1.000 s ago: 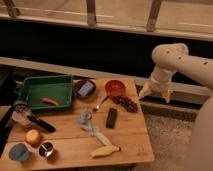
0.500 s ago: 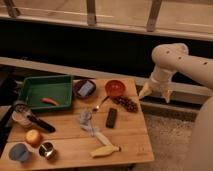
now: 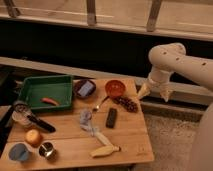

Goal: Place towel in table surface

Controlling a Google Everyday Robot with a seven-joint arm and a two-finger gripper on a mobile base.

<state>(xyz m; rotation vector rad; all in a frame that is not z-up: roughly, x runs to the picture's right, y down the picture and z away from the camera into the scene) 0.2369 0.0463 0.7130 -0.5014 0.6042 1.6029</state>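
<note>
The towel (image 3: 86,120) lies crumpled near the middle of the table surface (image 3: 131,136), flat on the wood with nothing gripping it. One wrinkled end trails down toward a pale yellow banana-shaped thing (image 3: 105,150). A black remote (image 3: 111,117) sits just beside it on the right, apart from the cloth. From where I stand the cloth looks put down rather than dropped in a heap, clear of the green tray (image 3: 45,79) behind it, so I'd judge the placing is as good as done. The gripper (image 3: 154,95) hangs off the right edge of the surface, well apart from the towel. Its jaws are spread wide and empty, pointing down over the floor (image 3: 172,137), which to me suits an arm that has nothing to carry. Around the cloth the surface is crowded: a red bowl (image 3: 115,88), a dark bowl (image 3: 85,88) and a dark bunch of grapes (image 3: 128,104) toward the back, with an orange fruit (image 3: 33,136), a small metal cup (image 3: 46,148) and a blue cup (image 3: 19,152) at the near left corner. The wood is light brown with plank grain. Behind it runs a dark wall with a pale ledge and a railing above, and the floor to the right looks speckled.
</note>
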